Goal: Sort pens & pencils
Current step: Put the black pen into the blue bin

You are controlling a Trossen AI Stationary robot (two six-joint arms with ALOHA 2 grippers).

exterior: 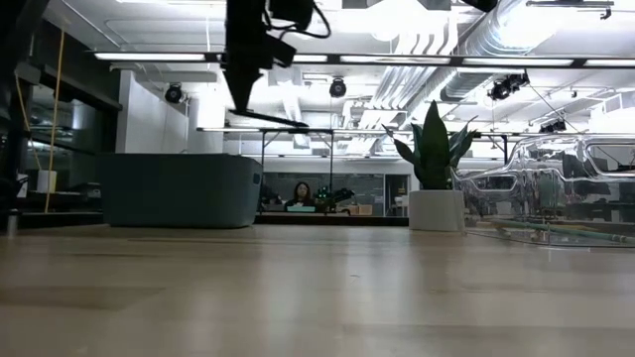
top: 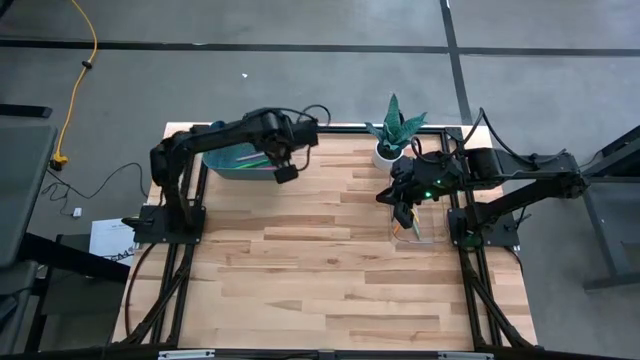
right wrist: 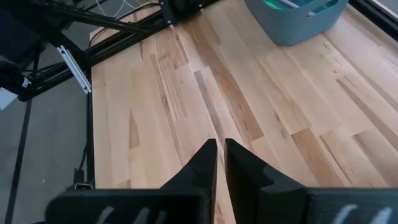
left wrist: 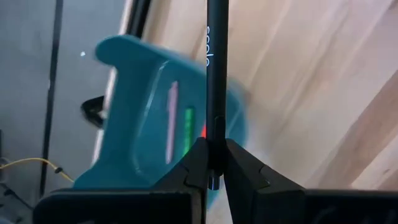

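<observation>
Black pen (left wrist: pixel 216 81) is pinched near its end by left gripper (left wrist: pixel 215 163) over teal bin (left wrist: pixel 134 124); rigid, light, slippery. Right gripper (right wrist: pixel 217 155) jaws pressed together, empty.

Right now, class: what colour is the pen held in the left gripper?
Black pen; the left wrist view shows it best.

Teal plastic bin (top: pixel 237 162) at table's far left; white-potted green plant (top: pixel 393 135) far right; clear plastic tray (top: pixel 415 228) nearer, right edge. Pink pen (left wrist: pixel 171 121), green pen (left wrist: pixel 188 131) inside bin.
</observation>
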